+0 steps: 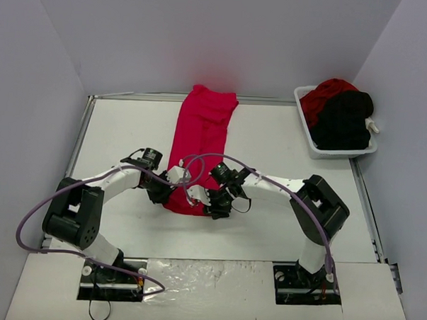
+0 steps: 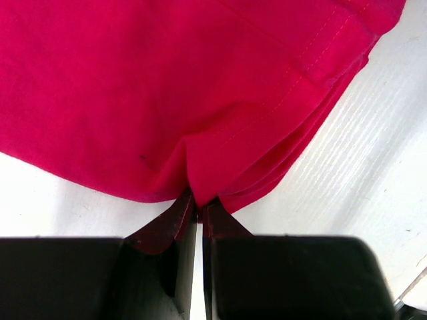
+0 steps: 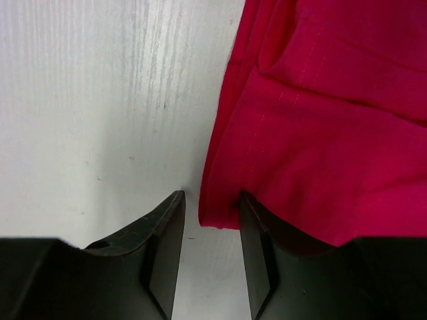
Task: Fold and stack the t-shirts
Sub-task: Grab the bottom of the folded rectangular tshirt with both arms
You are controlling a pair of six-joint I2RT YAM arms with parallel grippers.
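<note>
Left gripper (image 2: 199,205) clamped on hem of red t-shirt (image 2: 167,93). Right gripper (image 3: 210,210) parted; hem edge between its fingers.

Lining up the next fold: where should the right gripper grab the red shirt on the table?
Its near right corner, approached low from the near end. The red shirt lies as a long strip; its layered edge sits inside the open right gripper, mirroring the left gripper shut on the hem.

Wide bare counter (image 1: 122,135) either side of the long red t-shirt (image 1: 201,127), walled on three sides, blocked far right by the heaped white basket (image 1: 305,125), crowded at the near hem by left hand (image 1: 168,193) and right hand (image 1: 210,204), seemingly almost touching.
</note>
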